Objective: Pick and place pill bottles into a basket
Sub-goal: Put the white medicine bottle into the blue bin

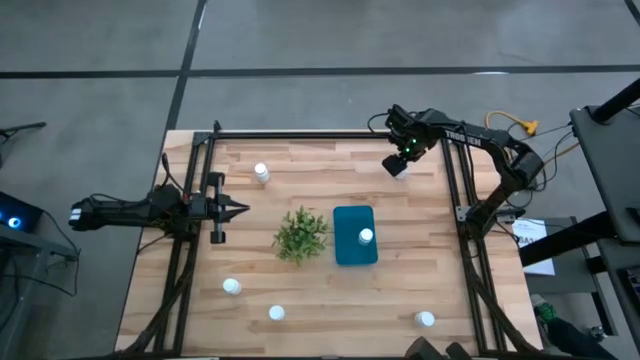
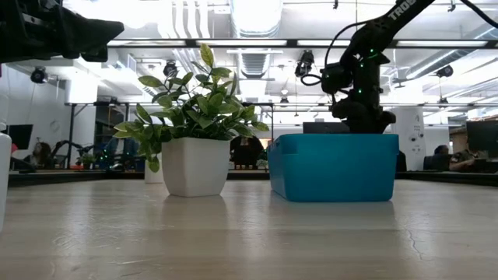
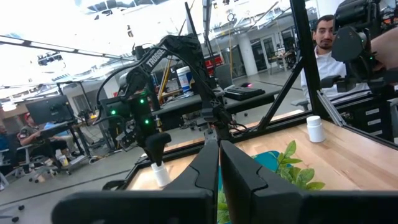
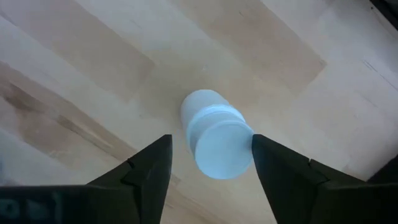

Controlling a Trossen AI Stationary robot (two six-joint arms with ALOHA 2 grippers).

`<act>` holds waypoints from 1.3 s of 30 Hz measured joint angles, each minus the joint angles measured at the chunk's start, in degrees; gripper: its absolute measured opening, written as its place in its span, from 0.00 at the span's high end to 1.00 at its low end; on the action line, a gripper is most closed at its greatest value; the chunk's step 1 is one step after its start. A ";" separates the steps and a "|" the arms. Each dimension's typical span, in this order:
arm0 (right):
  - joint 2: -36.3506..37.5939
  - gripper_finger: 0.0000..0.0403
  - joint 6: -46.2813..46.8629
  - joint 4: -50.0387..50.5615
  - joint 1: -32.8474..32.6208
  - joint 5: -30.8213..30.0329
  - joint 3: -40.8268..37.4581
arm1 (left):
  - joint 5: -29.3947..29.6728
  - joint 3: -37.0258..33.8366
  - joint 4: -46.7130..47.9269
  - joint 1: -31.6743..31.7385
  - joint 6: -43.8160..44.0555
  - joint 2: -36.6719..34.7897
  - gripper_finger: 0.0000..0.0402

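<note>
On the wooden table [image 4: 93, 56], a white, capped pill bottle [image 4: 214, 140] stands upright.

The floor [image 1: 300, 40] at the top of the high view is grey, with dark lines across it. The worktop [image 1: 330, 290] is light wood with a black frame [image 1: 330, 134] around it. In the low view, long bright lights [image 2: 257, 12] and pipes hang at the top. Desks [image 2: 459, 167] and screens [image 2: 482, 136] stand far back. A person [image 3: 326, 53] sits at the upper right of the left wrist view.
</note>
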State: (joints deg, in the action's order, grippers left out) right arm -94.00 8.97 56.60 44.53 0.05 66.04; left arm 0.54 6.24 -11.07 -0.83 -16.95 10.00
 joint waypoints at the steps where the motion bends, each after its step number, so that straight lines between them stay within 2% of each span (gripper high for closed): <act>1: 0.00 0.46 0.00 0.00 0.00 0.24 0.00 | 0.00 0.00 0.00 0.01 -0.01 0.00 1.00; 13: 0.02 0.38 -1.35 0.09 0.00 1.75 0.13 | 0.00 0.00 0.00 0.01 0.00 0.00 1.00; 24: 0.00 0.38 -1.66 0.17 -0.02 2.13 2.19 | 0.04 0.00 0.00 0.01 0.00 0.00 1.00; 39: 0.02 0.39 -2.80 0.11 0.00 -0.03 0.83 | 0.15 0.00 0.00 0.01 -0.01 0.00 1.00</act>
State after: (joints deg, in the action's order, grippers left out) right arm -93.97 6.17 56.71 44.53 0.02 66.88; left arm 0.69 6.24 -11.07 -0.82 -16.96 10.00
